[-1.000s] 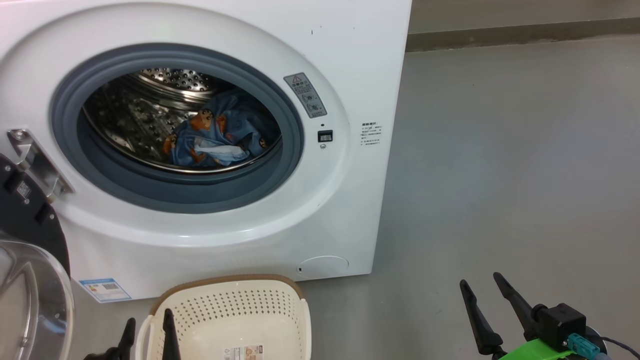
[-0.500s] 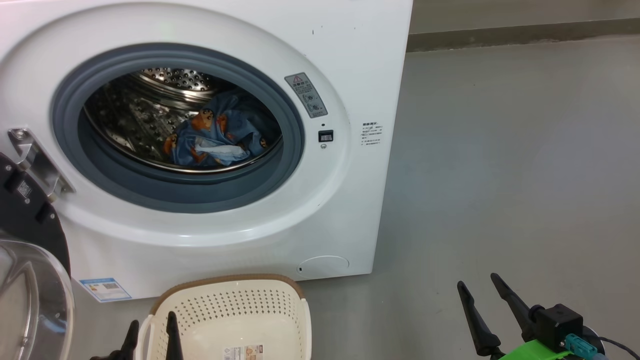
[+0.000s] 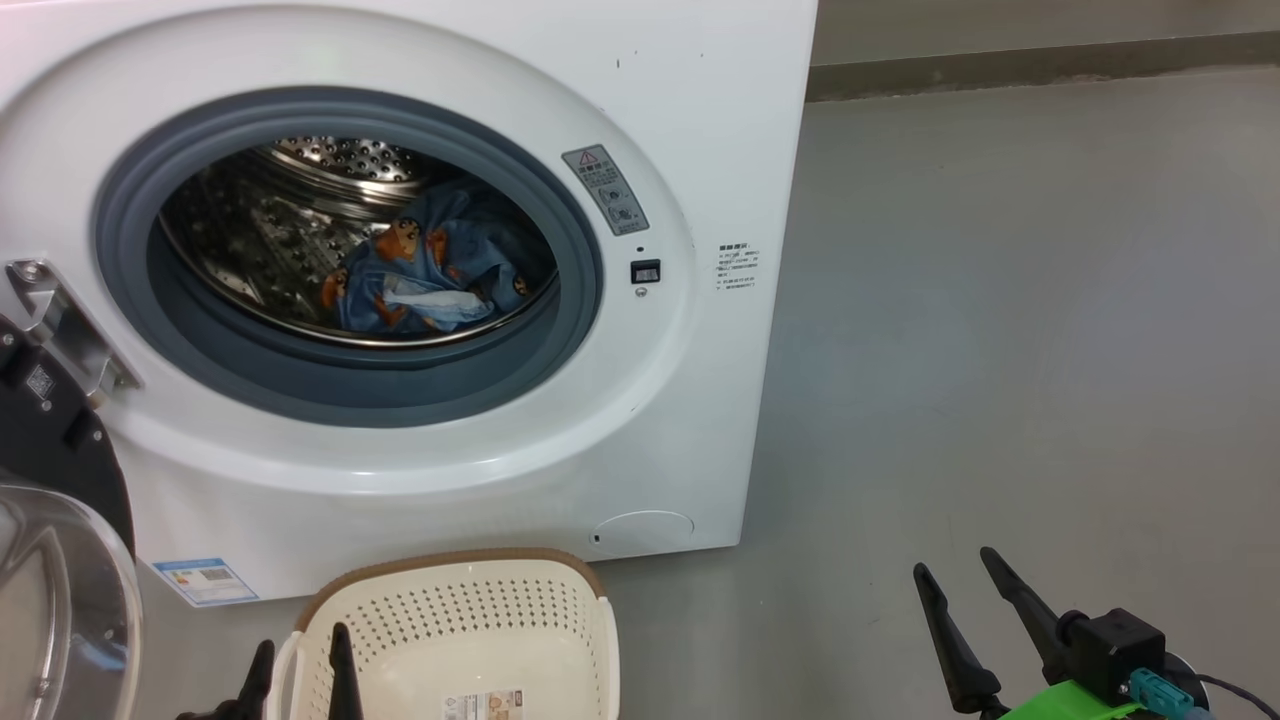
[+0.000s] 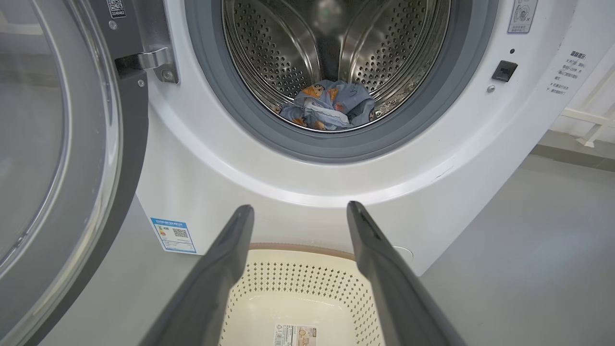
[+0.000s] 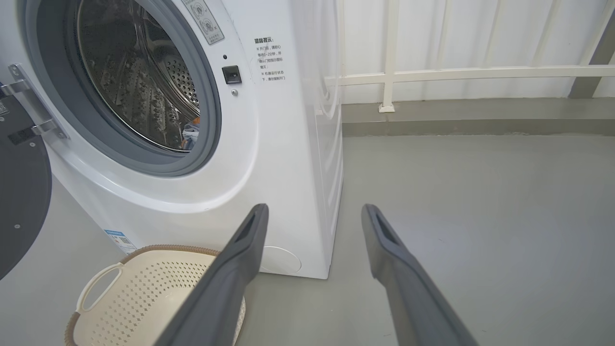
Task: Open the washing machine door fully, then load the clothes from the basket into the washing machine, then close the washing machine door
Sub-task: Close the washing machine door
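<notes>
Door: the washing machine door (image 3: 55, 470) was seen swung wide open on its hinge (image 3: 60, 320), at 8 o'clock of the drum (image 4: 269, 53).
Clothes: the clothes (image 3: 430, 270) were found bunched inside the washing machine (image 3: 700, 120), at the drum's 6 o'clock.
Basket: the basket (image 3: 450, 610) was set on the floor (image 3: 1000, 350) at the machine's 6 o'clock, its base label (image 3: 485, 705) laid bare.
Left gripper (image 3: 300, 640): fingers were spread, unloaded, above the basket's 9 o'clock rim.
Right gripper (image 3: 954, 562): fingers were spread, unloaded, over floor at the machine's 4 o'clock.
</notes>
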Controlling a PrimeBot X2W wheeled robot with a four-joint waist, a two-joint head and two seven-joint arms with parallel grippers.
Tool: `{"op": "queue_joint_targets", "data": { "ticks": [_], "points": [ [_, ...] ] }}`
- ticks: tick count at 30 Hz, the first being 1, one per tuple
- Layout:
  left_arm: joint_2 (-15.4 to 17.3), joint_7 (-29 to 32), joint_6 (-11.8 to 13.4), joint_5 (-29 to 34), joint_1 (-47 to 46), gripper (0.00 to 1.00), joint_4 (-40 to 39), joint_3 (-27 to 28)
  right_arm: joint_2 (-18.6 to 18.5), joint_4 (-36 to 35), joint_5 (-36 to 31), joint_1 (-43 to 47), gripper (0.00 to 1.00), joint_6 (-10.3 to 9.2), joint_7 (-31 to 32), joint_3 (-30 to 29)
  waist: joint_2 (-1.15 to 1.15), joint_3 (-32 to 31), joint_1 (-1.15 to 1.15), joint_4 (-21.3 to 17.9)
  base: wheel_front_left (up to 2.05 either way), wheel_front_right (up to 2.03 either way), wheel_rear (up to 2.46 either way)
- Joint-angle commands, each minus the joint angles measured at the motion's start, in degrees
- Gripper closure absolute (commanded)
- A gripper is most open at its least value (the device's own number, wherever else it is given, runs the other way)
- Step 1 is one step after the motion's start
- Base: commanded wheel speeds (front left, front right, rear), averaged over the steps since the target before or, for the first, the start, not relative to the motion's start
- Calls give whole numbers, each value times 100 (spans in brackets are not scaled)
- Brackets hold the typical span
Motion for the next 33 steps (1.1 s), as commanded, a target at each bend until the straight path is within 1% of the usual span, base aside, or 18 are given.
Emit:
{"op": "queue_joint_targets", "data": {
  "ticks": [1, 10, 25, 33],
  "points": [
    [84, -43, 61, -12, -119, 0, -125, 169, -56, -120, -16, -66, 0, 9, -70, 142, 0, 2, 0, -2, 0, 0, 0],
    [97, -30, 175, 36, -178, 0, -46, 114, -57, -129, -18, -73, 0, 9, -70, 136, 0, 27, 0, 22, -44, 44, 0],
    [124, -79, 203, 10, -221, 0, -56, 66, -51, -134, -21, -66, 0, 9, -70, 130, 0, 44, 0, 35, -146, 146, 0],
    [151, -90, 203, -29, -196, 0, -35, 48, -44, -125, -18, -73, 0, 9, -70, 126, 0, 71, 0, 19, -34, 34, 0]
  ]
}}
